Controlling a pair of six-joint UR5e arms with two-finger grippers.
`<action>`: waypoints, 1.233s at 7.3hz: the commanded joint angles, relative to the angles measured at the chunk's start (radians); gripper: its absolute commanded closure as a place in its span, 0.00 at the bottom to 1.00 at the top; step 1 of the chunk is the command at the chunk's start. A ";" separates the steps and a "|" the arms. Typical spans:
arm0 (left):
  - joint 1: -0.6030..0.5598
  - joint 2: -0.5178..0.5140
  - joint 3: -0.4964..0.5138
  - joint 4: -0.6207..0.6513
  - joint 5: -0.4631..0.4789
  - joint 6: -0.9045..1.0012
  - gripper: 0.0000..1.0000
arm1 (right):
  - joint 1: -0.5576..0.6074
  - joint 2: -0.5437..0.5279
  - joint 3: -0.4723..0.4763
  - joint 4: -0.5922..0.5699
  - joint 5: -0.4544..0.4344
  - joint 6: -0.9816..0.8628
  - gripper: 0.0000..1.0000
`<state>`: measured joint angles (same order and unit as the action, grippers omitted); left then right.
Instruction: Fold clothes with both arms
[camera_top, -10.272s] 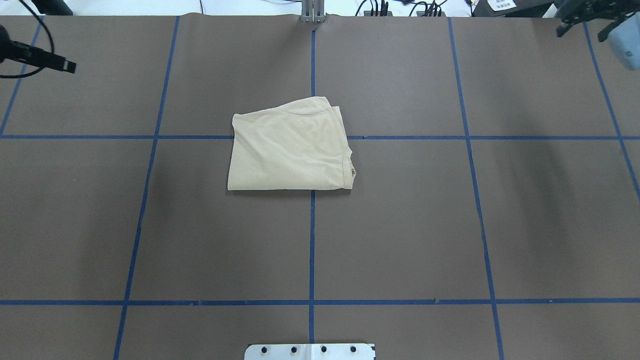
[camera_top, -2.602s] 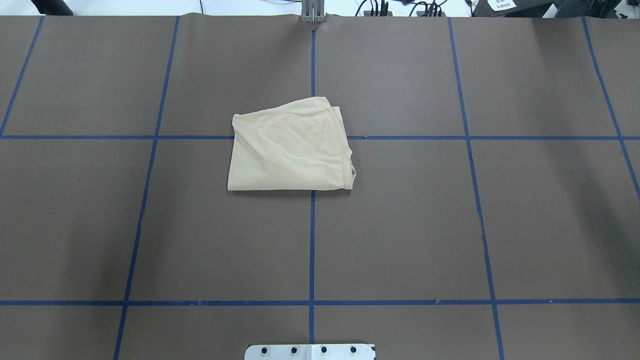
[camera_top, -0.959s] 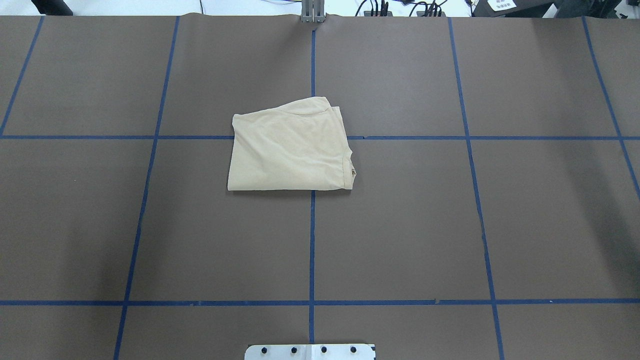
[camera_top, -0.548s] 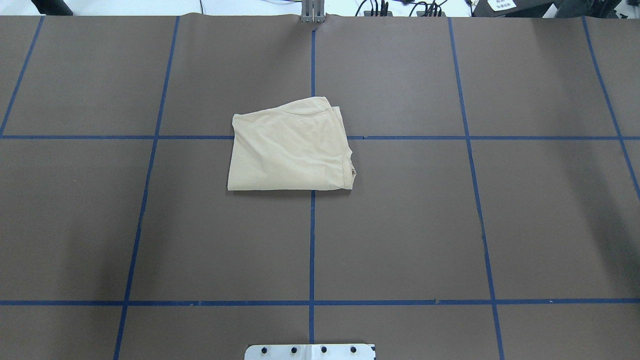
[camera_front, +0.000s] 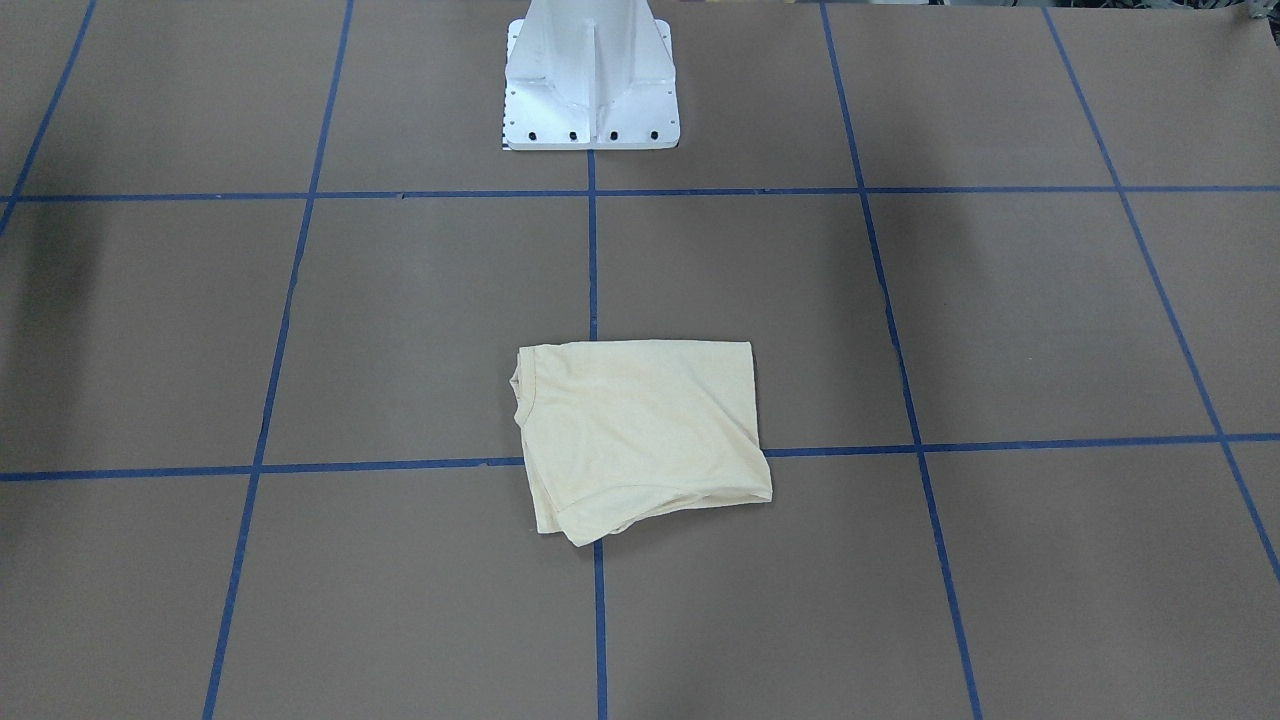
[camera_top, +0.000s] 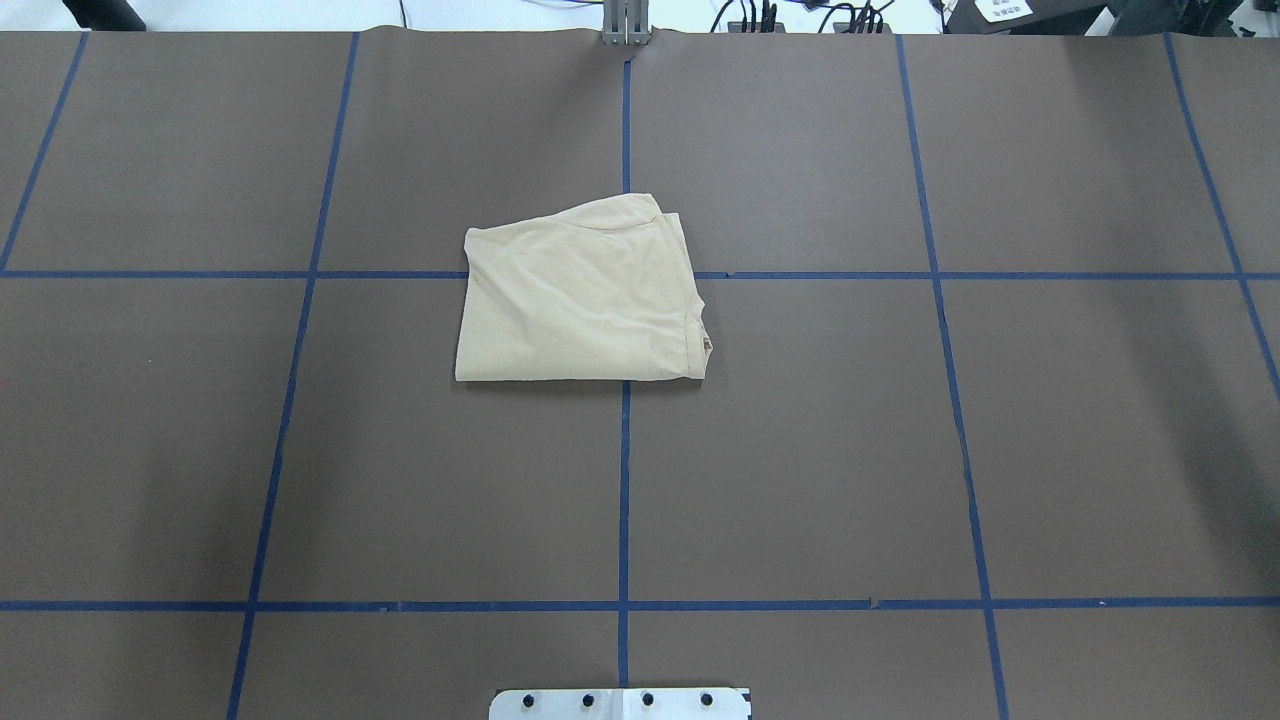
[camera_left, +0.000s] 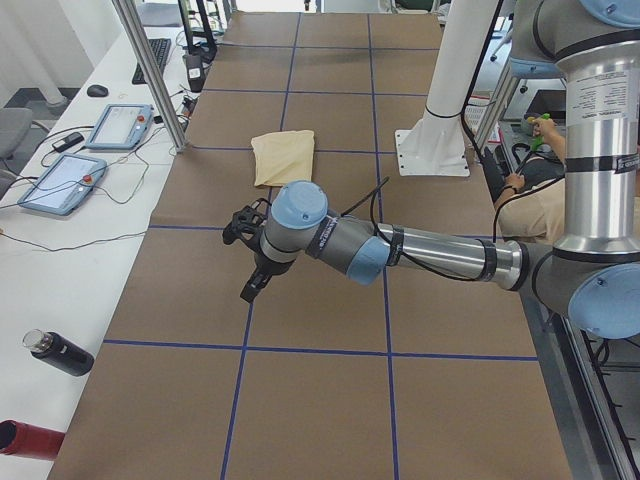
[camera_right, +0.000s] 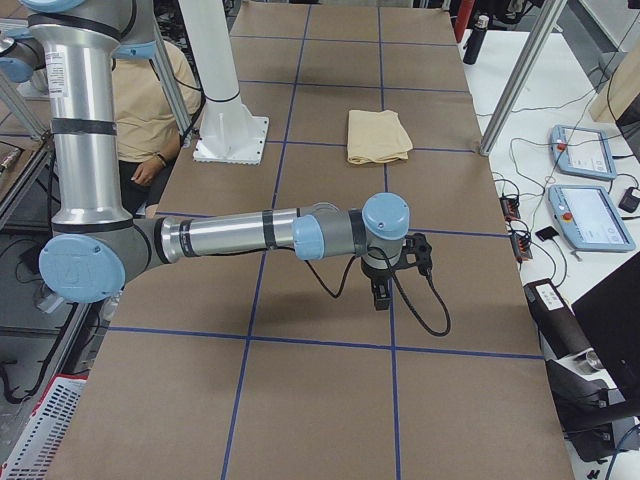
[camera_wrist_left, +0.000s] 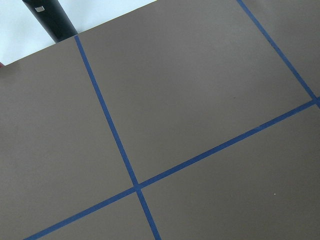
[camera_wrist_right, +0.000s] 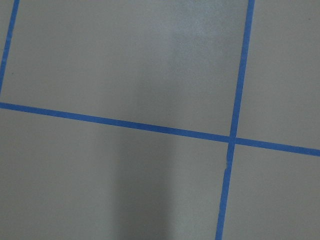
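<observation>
The clothes (camera_top: 580, 300) are one pale cream-yellow shirt folded into a compact rectangle, lying flat near the table's middle (camera_front: 640, 430) (camera_left: 282, 156) (camera_right: 378, 135). No print shows on it. The left arm reaches high over the table's left end, and its gripper (camera_left: 255, 285) points down, far from the shirt. The right arm stretches over the right end with its gripper (camera_right: 380, 297) also pointing down. Both grippers show only in the side views, so I cannot tell whether they are open or shut. Each wrist view holds brown table and blue tape, and the left one also a white surface and a dark cylinder past the table's edge.
The white pedestal base (camera_front: 590, 80) stands at the robot's edge. Blue tape lines (camera_top: 625, 480) grid the brown table cover. Control tablets (camera_left: 60, 180) (camera_right: 590, 215) and a dark bottle (camera_left: 60, 352) lie on side benches. A seated person (camera_right: 150, 100) is behind the pedestal.
Ten seconds ago both grippers showed at the far corners of the overhead view; they have since left that view. The shirt has not moved.
</observation>
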<state>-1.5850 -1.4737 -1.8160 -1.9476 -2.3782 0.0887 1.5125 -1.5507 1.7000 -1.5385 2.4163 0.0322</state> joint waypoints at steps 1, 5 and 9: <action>0.000 -0.002 -0.002 -0.001 -0.001 0.002 0.00 | 0.000 0.000 0.000 0.001 -0.002 0.000 0.00; 0.000 -0.002 -0.002 -0.001 -0.001 0.002 0.00 | 0.000 0.001 0.003 0.004 -0.003 0.000 0.00; 0.000 -0.007 -0.002 -0.001 0.001 0.002 0.00 | -0.002 0.011 -0.003 0.003 -0.003 0.000 0.00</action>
<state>-1.5845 -1.4799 -1.8176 -1.9482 -2.3777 0.0905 1.5112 -1.5418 1.6974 -1.5339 2.4116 0.0322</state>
